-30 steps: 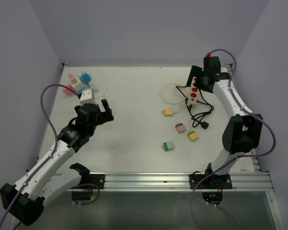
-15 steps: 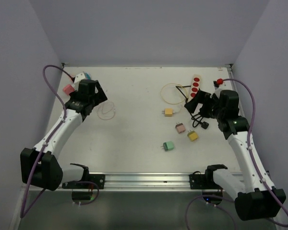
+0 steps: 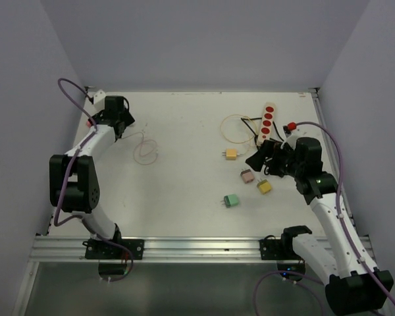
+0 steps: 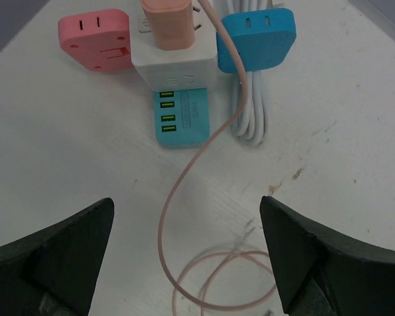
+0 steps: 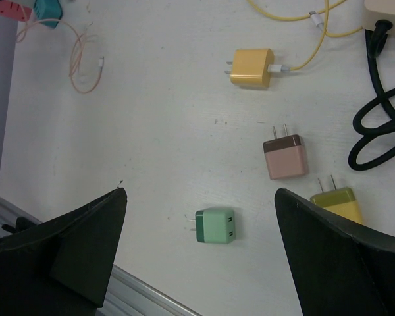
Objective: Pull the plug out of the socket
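In the left wrist view a white socket cube [image 4: 174, 66] has a peach plug [image 4: 172, 23] pushed into it, with a pink socket face [image 4: 95, 41] on its left, a blue one [image 4: 257, 39] on its right and a teal USB block [image 4: 182, 118] below. A peach cable [image 4: 184, 178] runs from the plug to a coil [image 3: 145, 150]. My left gripper [image 4: 187, 263] is open and empty, just short of the cube, and hides most of it in the top view [image 3: 115, 117]. My right gripper [image 3: 266, 161] is open and empty, hovering above loose chargers.
A white power strip with red sockets [image 3: 266, 123] lies at the back right with a black cable [image 5: 375, 131] and a yellow cable. Green [image 5: 216, 226], pink [image 5: 286, 158], yellow [image 5: 252, 68] and olive [image 5: 336, 201] chargers lie nearby. A white cable bundle [image 4: 250, 105] lies beside the cube.
My left arm has swung to the far left corner and now sits over the socket cube. My right arm has left the power strip and come nearer, over the loose chargers.
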